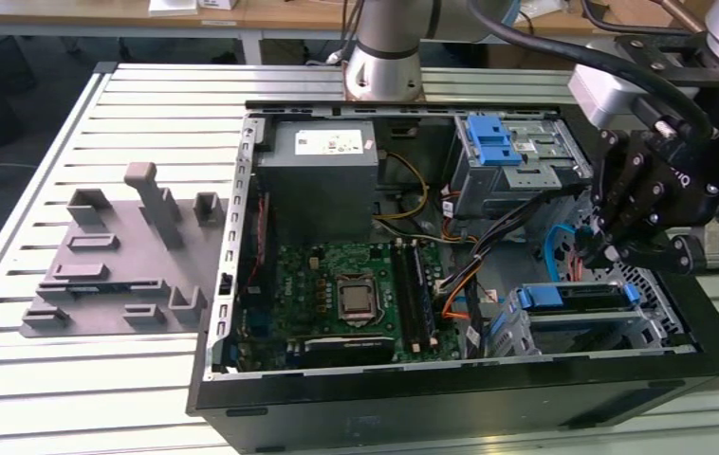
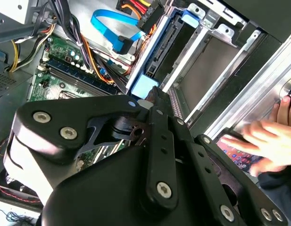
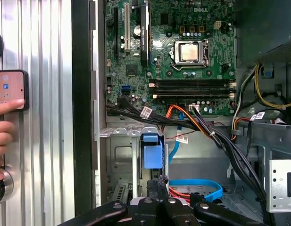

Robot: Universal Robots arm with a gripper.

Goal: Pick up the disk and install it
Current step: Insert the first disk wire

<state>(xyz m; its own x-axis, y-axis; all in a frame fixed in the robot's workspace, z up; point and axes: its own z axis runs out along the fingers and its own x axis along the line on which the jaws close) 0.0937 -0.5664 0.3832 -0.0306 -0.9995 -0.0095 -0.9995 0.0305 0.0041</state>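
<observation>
Closest in the first wrist view, the tool [image 3: 157, 184] has its tips pressed together, gripping nothing. Just beside them the disk [image 3: 152, 156] sits slotted in the drive cage [image 3: 118, 157], in the near corner of the open computer case [image 1: 461, 403] at the exterior view's right, on the bench [image 1: 30, 379].

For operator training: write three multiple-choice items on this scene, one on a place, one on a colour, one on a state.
1. The gripper hangs over: A the grey fixture; B the drive bays; C bare table.
2. The disk has rails that are: A blue; B red; C green.
3. The case is: A shut; B upended; C open.
Key: 1 B, it hangs at the exterior view's right, above the bays. 2 A, blue plastic flanks the disk. 3 C, the board lies bare.
</observation>
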